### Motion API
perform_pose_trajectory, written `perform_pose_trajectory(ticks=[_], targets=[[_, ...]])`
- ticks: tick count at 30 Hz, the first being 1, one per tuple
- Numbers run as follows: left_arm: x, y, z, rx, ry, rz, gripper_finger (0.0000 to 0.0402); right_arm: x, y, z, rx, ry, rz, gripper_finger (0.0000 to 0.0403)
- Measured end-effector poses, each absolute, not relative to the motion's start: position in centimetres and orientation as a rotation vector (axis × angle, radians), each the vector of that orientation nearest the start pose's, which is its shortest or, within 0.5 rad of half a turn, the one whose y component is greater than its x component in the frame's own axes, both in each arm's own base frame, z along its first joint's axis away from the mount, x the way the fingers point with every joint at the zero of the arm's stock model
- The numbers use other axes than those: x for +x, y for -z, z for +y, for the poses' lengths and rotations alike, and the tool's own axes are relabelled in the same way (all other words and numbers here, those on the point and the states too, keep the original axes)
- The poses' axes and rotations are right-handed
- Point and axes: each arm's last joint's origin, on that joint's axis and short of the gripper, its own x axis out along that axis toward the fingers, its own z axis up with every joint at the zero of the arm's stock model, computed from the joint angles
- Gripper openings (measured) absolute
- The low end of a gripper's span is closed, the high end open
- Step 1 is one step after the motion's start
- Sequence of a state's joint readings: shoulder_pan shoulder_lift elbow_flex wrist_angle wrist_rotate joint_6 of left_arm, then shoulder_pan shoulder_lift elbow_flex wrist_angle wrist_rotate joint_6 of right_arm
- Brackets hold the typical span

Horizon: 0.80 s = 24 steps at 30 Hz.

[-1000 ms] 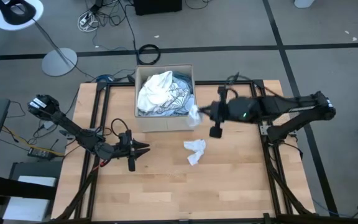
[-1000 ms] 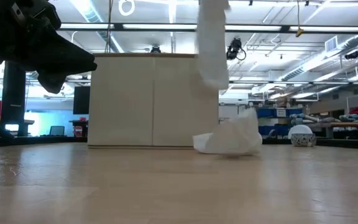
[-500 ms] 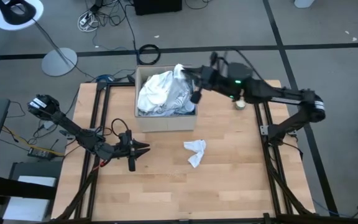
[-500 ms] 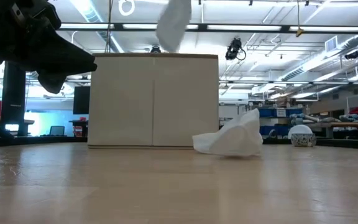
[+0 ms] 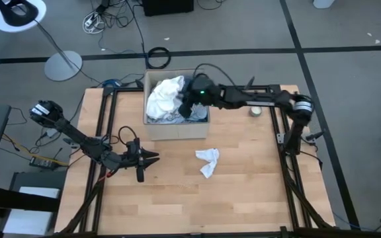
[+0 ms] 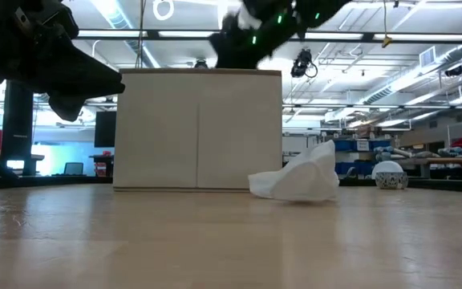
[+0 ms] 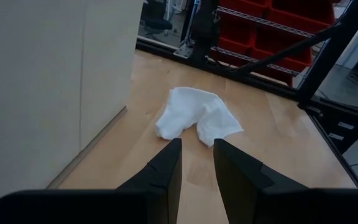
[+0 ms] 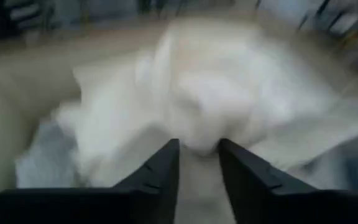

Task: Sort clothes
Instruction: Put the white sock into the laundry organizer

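A tan cardboard box (image 5: 175, 131) stands at the table's far middle and holds a heap of clothes, mostly white (image 5: 163, 97). My right gripper (image 5: 186, 109) reaches from the right into the box's top, over the heap, and is opening over white cloth (image 8: 197, 106); this view is blurred. A small white garment (image 5: 208, 160) lies crumpled on the table in front of the box, also in the left wrist view (image 7: 196, 115). My left gripper (image 5: 155, 157) is open and empty, low over the table left of that garment, pointing at it. My right gripper has white cloth (image 8: 199, 146) under its two fingers and comes slanting down from the table's right side over the box. Blur hides which part of the garment it is over. The cloth lies against the heap in the box.
A small round tin (image 5: 255, 111) sits on the table right of the box. The box's front wall (image 6: 197, 128) stands close behind the white garment (image 6: 295, 181). Bare wood lies across the near half of the table.
My right gripper has carried a hanging white garment from beside the box's near right corner over the box. It has then dropped toward the table's left into the box's top. The garment has left the low view.
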<state>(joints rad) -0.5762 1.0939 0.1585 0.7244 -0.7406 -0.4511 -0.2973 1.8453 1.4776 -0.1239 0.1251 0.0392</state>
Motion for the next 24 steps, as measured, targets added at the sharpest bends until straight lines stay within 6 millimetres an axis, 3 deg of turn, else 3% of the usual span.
perform_pose_trajectory(ticks=[6, 9, 12, 16, 24], targets=[[16.1, -15.8, -8.2, -0.321, -0.197, 0.126, 0.0099, 42.4, -22.9, -14.4, 0.121, 0.399, 0.586, 0.0224], [16.1, -15.8, -8.2, -0.323, -0.197, 0.124, 0.0099, 42.7, -22.0, -14.6, 0.124, 0.401, 0.606, 0.0265], [16.1, -15.8, -8.2, -0.322, -0.197, 0.125, 0.0099, 42.5, -22.4, -14.5, 0.124, 0.401, 0.602, 0.0297], [16.1, -15.8, -8.1, -0.322, -0.197, 0.126, 0.0099, 41.2, -25.2, -14.0, 0.12, 0.399, 0.573, 0.032], [16.1, -15.8, -8.1, -0.32, -0.198, 0.129, 0.0099, 36.3, -34.4, -11.3, 0.099, 0.376, 0.417, 0.031]])
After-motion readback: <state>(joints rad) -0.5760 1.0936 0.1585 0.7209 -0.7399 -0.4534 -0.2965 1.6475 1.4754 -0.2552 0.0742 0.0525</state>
